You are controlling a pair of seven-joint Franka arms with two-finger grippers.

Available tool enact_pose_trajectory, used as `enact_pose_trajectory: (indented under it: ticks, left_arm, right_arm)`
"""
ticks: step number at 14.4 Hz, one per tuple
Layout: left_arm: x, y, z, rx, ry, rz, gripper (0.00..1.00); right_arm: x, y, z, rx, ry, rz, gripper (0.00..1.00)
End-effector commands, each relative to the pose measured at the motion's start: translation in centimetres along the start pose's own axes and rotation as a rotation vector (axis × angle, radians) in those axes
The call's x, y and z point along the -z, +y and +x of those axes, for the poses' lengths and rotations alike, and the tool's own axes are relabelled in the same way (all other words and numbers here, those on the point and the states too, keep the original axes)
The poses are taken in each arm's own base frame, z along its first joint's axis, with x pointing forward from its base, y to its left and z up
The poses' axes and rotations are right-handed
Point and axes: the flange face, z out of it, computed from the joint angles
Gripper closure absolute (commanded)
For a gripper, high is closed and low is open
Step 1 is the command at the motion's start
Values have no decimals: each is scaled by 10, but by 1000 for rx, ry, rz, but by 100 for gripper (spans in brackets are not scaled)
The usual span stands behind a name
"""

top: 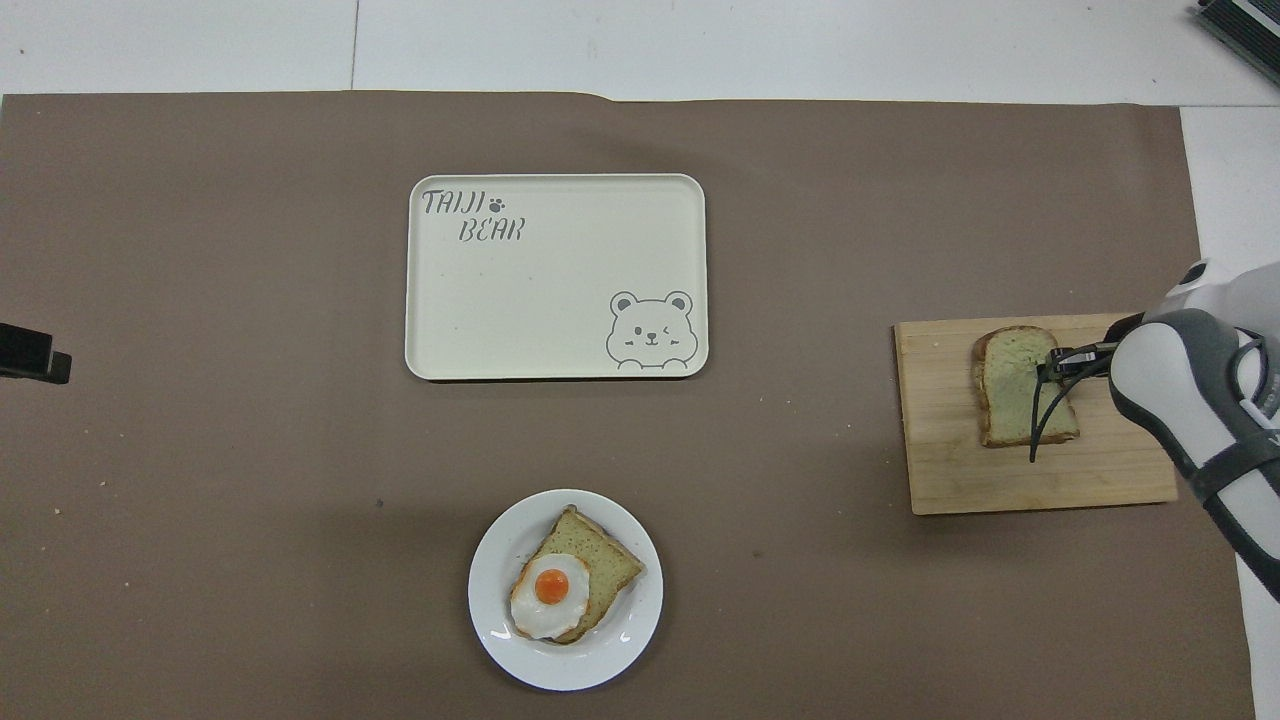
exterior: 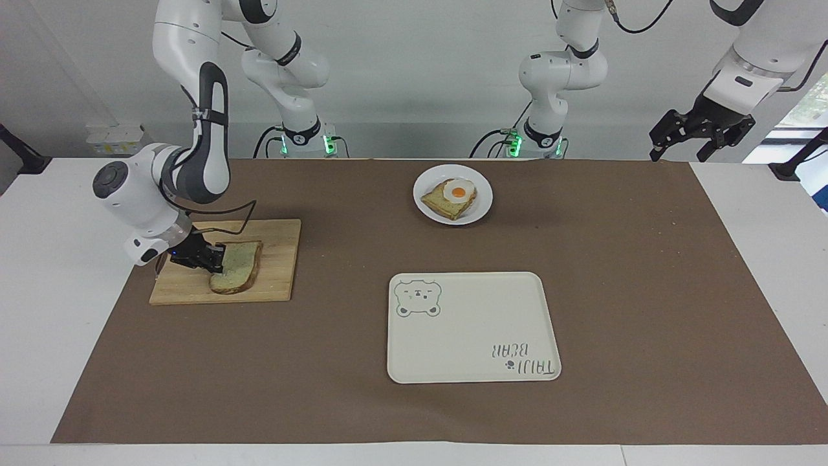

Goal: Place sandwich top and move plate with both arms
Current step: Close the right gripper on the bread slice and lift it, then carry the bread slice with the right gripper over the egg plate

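The sandwich top [exterior: 240,265] [top: 1008,388], a plain toasted slice, lies on a wooden board [exterior: 279,275] [top: 940,460] toward the right arm's end of the table. My right gripper [exterior: 218,257] [top: 1052,362] is low over the board, shut on the slice's edge. The small white plate [exterior: 428,210] [top: 500,625] carries an egg-topped slice [exterior: 454,197] and sits close to the robots, mid-table. My left gripper [exterior: 702,133] waits raised off the left arm's end, open and holding nothing.
A cream tray [exterior: 472,336] [top: 550,300] with a bear drawing lies farther from the robots than the plate. A brown mat [exterior: 647,272] covers the table, with bare mat between the board and the plate.
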Motion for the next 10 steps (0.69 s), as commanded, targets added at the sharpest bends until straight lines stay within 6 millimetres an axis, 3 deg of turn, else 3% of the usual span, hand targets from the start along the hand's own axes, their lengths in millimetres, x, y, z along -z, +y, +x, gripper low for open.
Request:
enact_pose_trajectory:
  ticks: [1,6,10]
  left_arm:
    - [3,-1,-5,9,3,-2,0]
    - [3,-2,-5,11,3,-2,0]
    - [3,-2,-5,11,3,-2,0]
  right_arm:
    - [17,-9,7,10,25,20,100]
    - [73,-43,21,77,-28,56,100]
    - [99,-84,18,148,-97,88,100]
